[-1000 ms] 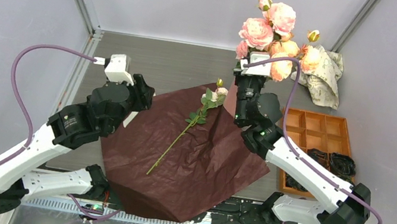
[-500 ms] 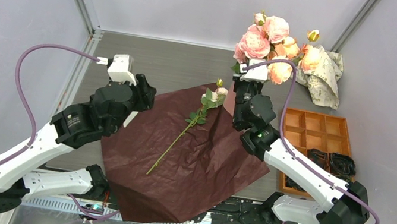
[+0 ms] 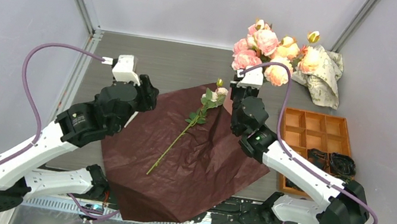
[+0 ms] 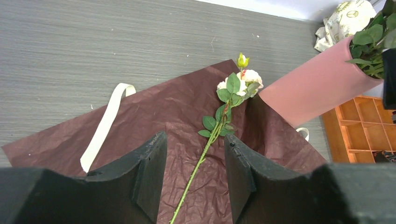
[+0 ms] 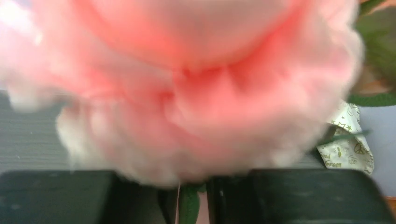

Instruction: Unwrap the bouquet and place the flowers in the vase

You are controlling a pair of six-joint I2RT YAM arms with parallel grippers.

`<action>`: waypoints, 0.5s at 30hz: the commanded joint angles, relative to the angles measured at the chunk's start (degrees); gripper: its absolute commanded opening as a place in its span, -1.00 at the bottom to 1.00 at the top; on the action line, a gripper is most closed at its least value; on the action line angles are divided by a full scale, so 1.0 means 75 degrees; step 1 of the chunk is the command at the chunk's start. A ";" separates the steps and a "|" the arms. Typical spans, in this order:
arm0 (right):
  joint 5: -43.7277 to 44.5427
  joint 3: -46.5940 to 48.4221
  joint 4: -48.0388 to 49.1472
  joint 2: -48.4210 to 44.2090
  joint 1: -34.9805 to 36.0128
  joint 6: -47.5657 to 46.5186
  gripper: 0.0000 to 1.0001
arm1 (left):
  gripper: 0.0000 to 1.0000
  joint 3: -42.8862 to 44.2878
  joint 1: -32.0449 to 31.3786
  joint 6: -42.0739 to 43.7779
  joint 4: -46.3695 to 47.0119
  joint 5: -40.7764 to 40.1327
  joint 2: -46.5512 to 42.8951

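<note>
The vase, a salmon-pink cylinder, stands at the far right corner of the dark red paper, with green leaves in its mouth. The flowers, pink and peach blooms, bunch above it. My right gripper is just under the blooms. Its jaws stand narrowly apart around a green stem, and a blurred pink bloom fills that view. One more flower lies on the paper. My left gripper hangs open above this stem, holding nothing. The bouquet is unwrapped, its paper spread flat.
A cream ribbon lies on the paper's left side. Crumpled cream printed paper sits at the back right. An orange compartment tray with black items stands to the right of the vase. Frame posts stand at both back corners.
My right arm has lowered the bunch of flowers, so the blooms sit lower over the vase. My left arm has barely moved.
</note>
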 commanded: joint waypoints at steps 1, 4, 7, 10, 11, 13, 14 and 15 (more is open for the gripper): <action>0.0051 -0.0097 -0.0328 -0.0269 0.0020 0.0494 -0.13 | -0.02 -0.0011 -0.0031 0.0035 0.0465 -0.0018 0.0056; 0.0015 -0.0141 -0.0545 -0.0575 0.0019 0.0783 0.35 | -0.02 -0.0024 -0.0033 0.0006 0.0508 0.0045 0.0140; -0.0081 -0.0105 -0.0827 -0.0818 0.0020 0.0917 0.52 | -0.02 -0.0013 -0.0027 -0.0010 0.0570 0.0134 0.0260; -0.0125 -0.0007 -0.1182 -0.0971 0.0019 0.1029 0.58 | -0.01 -0.0013 -0.0032 -0.0024 0.0633 0.0229 0.0356; -0.0120 0.0007 -0.1231 -0.1027 0.0025 0.1052 0.61 | -0.01 -0.0013 -0.0030 -0.0034 0.0645 0.0247 0.0390; -0.0163 0.0038 -0.1393 -0.1170 0.0020 0.1136 0.64 | -0.01 -0.0018 -0.0028 -0.0047 0.0672 0.0281 0.0453; -0.0205 0.0061 -0.1507 -0.1243 0.0019 0.1204 0.65 | -0.01 -0.0024 -0.0026 -0.0047 0.0678 0.0286 0.0487; -0.0255 0.0083 -0.1634 -0.1363 0.0019 0.1330 0.65 | -0.01 -0.0040 -0.0026 -0.0050 0.0702 0.0303 0.0522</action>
